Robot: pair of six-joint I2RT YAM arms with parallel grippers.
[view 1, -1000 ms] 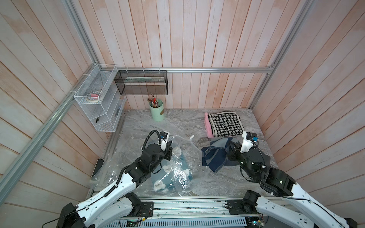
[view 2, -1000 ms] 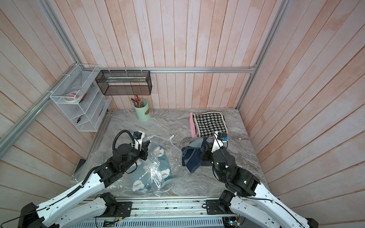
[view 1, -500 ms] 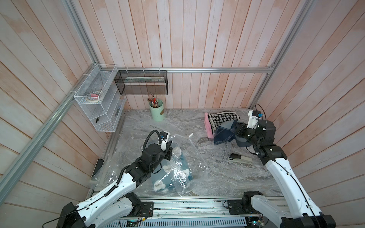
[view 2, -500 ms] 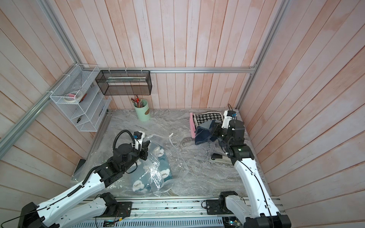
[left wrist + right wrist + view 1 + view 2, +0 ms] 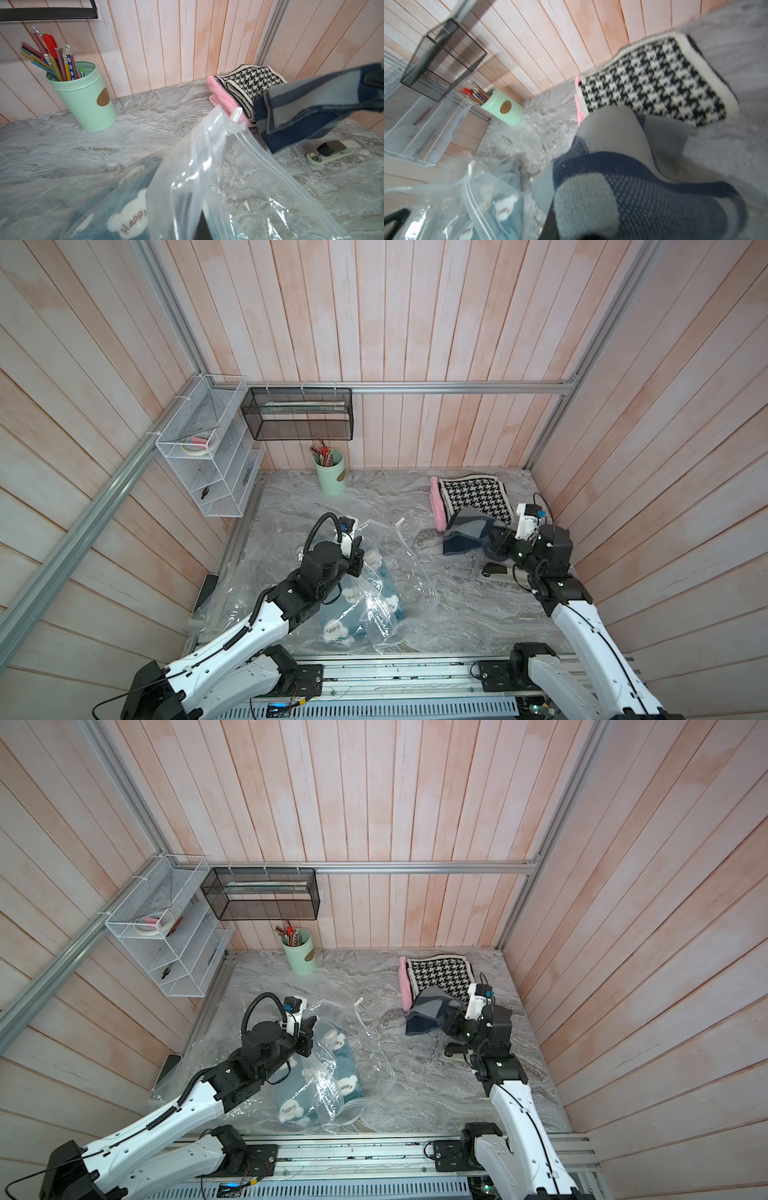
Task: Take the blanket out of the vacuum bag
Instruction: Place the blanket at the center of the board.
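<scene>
Navy blanket [image 5: 461, 536] hangs clear of the vacuum bag [image 5: 401, 568].

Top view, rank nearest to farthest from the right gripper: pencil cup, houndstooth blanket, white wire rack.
1. houndstooth blanket: back right, just beyond the right gripper.
2. pencil cup: back wall, left of centre.
3. white wire rack: left wall.

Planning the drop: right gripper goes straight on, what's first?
The right gripper is shut on the navy-grey blanket; pushed on, that blanket probably meets the pink folded cloth first. Depth unclear.
</scene>
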